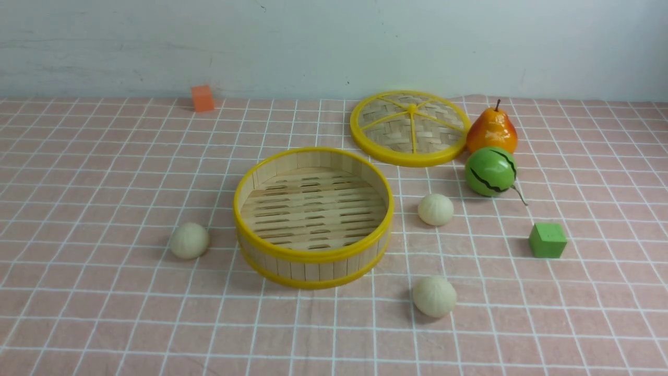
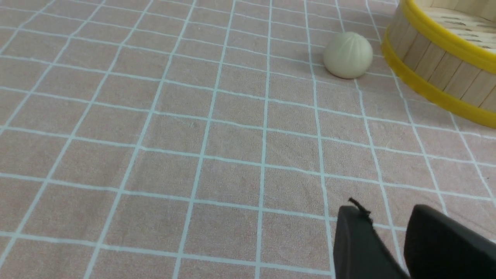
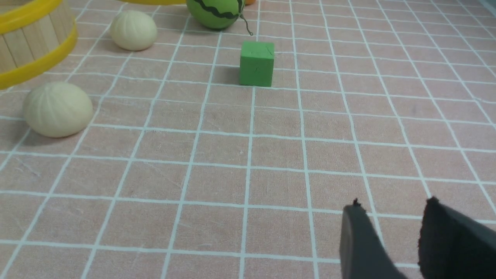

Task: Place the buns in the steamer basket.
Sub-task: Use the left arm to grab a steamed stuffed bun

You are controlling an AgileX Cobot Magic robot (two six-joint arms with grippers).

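Your left hand [image 2: 387, 217] has its fingers parted; the first bun [image 2: 348, 55] sits on the counter [image 2: 155, 155] well ahead of it, near the basket [image 2: 434, 66]. Your right hand [image 3: 391, 209] is parted too; the near bun [image 3: 58, 109] and far bun [image 3: 133, 30] lie ahead of it, on the basket's side, both outside it on the counter.

Left gripper [image 2: 387, 217]: jaws slightly apart, gripping nothing, only the dark tips in wrist view. Right gripper [image 3: 391, 209]: same, narrow gap between jaws, gripping nothing.
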